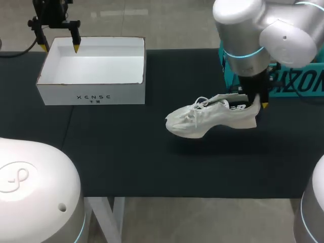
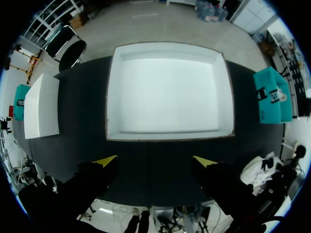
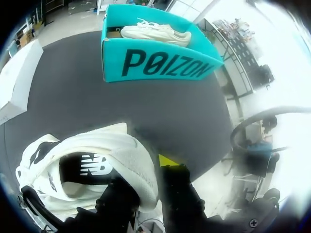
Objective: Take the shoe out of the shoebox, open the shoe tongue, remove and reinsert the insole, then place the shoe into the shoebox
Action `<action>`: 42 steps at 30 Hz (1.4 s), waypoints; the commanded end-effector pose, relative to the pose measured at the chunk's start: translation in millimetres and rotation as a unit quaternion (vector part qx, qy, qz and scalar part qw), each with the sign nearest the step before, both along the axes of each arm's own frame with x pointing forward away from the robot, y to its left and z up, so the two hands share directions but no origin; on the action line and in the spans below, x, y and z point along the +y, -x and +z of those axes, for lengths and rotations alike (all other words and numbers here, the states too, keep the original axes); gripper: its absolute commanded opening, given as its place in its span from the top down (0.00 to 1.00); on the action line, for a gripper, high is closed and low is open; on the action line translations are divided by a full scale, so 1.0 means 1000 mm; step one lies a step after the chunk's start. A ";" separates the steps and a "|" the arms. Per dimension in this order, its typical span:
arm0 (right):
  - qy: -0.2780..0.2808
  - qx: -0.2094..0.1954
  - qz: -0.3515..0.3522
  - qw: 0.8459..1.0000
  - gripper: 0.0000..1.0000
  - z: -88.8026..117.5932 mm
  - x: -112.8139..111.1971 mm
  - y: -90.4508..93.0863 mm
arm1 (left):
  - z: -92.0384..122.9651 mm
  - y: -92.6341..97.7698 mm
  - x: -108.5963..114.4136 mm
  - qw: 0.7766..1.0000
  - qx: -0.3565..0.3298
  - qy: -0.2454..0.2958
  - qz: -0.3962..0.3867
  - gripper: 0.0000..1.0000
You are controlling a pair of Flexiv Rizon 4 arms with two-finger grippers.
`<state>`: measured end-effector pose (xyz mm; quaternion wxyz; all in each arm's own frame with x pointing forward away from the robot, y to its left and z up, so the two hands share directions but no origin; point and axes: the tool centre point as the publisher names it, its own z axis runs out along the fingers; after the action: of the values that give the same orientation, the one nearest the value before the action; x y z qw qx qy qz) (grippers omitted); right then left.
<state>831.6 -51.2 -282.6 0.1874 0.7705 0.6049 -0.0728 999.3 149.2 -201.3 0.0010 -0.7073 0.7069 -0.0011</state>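
The white shoebox (image 1: 93, 93) stands open and empty at the back left of the black mat. My left gripper (image 1: 61, 48) hangs open over its far left corner; in the left wrist view the box (image 2: 111, 97) lies ahead of the spread yellow fingertips (image 2: 108, 160). The white sneaker (image 1: 207, 119) is right of the middle with its toe pointing left, and it seems slightly raised off the mat. My right gripper (image 1: 258, 104) is shut on its heel. In the right wrist view the heel collar (image 3: 141, 165) sits pinched in that gripper (image 3: 146, 179).
A teal box (image 3: 160, 63) holding a second white shoe (image 3: 155, 31) stands at the back right, behind my right arm (image 1: 248, 55). A white lid or box (image 2: 41, 109) lies left of the shoebox. The black mat (image 1: 152, 167) covers the table.
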 end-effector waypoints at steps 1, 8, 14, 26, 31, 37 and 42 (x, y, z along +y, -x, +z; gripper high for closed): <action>-0.003 0.022 -0.021 1.000 1.00 -0.019 0.017 -0.014 | 0.001 0.000 0.000 1.000 0.000 0.000 0.000 0.00; -0.025 0.032 -0.028 0.999 1.00 -0.041 0.031 -0.007 | 0.001 0.000 0.000 1.000 0.000 0.000 0.000 0.00; -0.051 0.052 -0.025 0.997 1.00 -0.058 0.046 0.007 | 0.001 0.000 0.000 1.000 0.000 0.000 0.000 0.00; -0.041 0.069 -0.045 0.996 1.00 -0.086 0.055 0.011 | 0.001 0.000 0.000 1.000 0.000 0.000 0.000 0.00; -0.043 0.065 -0.052 0.996 1.00 -0.085 0.054 0.007 | 0.001 0.000 0.000 1.000 0.000 0.000 0.000 0.00; -0.033 0.055 -0.039 0.997 0.63 -0.083 0.056 0.006 | 0.001 0.000 0.000 1.000 0.000 0.000 0.000 0.00; -0.028 0.062 -0.045 0.997 0.00 -0.079 0.053 0.008 | 0.001 0.000 0.000 1.000 0.000 0.000 0.000 0.00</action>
<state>823.0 1.8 -365.1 0.1268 0.7947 0.5833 -0.1104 999.3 149.1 -201.2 0.0010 -0.7072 0.7070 -0.0011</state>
